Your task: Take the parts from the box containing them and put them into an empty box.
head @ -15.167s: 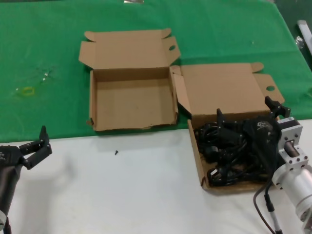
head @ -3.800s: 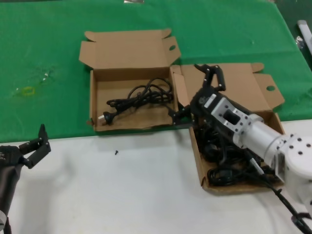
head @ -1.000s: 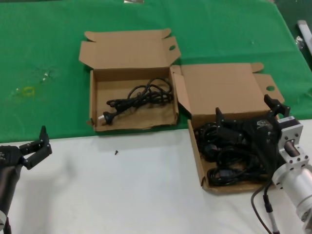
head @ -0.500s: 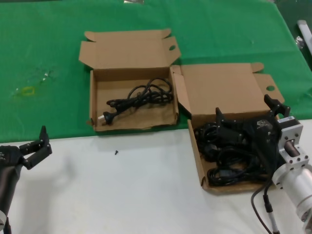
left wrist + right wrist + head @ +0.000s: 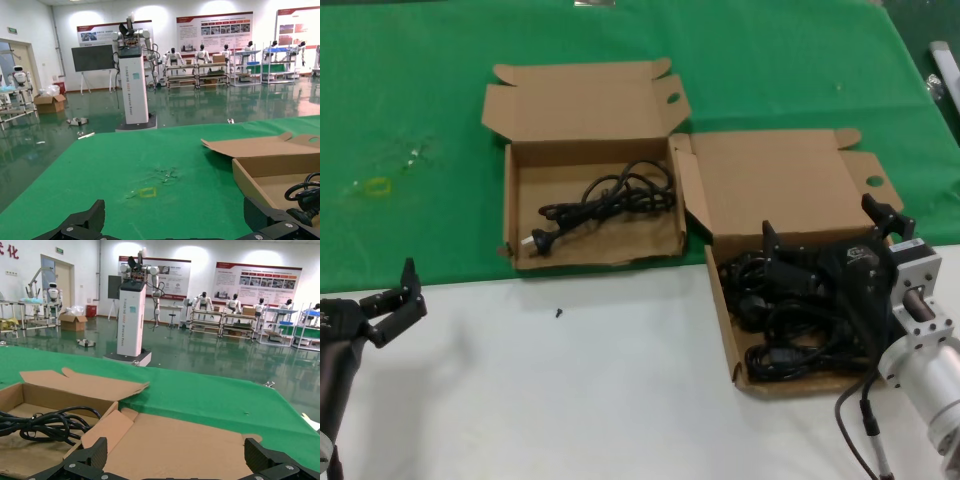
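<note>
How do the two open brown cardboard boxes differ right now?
The far brown cardboard box holds one black power cord; the near brown cardboard box holds a tangled pile of black cords. The far one lies on green cloth, the near one partly on white tabletop. Both lids are open.

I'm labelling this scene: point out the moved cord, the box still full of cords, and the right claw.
Moved cord [image 5: 610,203], head view, on its coiled middle.
Box still full of cords [image 5: 723,322], head view, on its left wall.
Right claw [image 5: 828,237], head view, midway between fingertips.
</note>
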Controlling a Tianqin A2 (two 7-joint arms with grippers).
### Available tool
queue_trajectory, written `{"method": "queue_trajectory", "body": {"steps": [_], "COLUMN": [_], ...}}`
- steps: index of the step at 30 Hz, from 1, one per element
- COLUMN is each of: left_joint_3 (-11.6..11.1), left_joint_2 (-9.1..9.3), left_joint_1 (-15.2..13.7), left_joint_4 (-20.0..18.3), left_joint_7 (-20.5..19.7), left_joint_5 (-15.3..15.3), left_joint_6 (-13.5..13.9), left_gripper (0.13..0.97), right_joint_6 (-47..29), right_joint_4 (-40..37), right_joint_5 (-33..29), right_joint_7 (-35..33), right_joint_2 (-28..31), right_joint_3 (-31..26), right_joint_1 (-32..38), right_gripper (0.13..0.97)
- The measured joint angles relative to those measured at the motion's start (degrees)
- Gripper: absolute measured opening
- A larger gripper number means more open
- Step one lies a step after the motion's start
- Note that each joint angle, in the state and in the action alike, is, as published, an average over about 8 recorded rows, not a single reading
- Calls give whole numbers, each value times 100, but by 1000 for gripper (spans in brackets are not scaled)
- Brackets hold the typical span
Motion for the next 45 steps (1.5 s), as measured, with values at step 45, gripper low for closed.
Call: {"method": "queue_trajectory", "body": {"steps": [45], "left_joint_3": [0], "left_joint_2": [0], "left_joint_1": [0], "left_joint_4": [0], "left_joint_7": [0], "left_joint_5": [0], "left_joint_6": [0], "left_gripper": [966], "right_joint_6": [0], "right_joint_4": [0], "right_joint_5": [0], "right_joint_7": [0], "right_joint_2": [0], "right_joint_3": [0], "right_joint_1": [0], "right_gripper": [966]}}
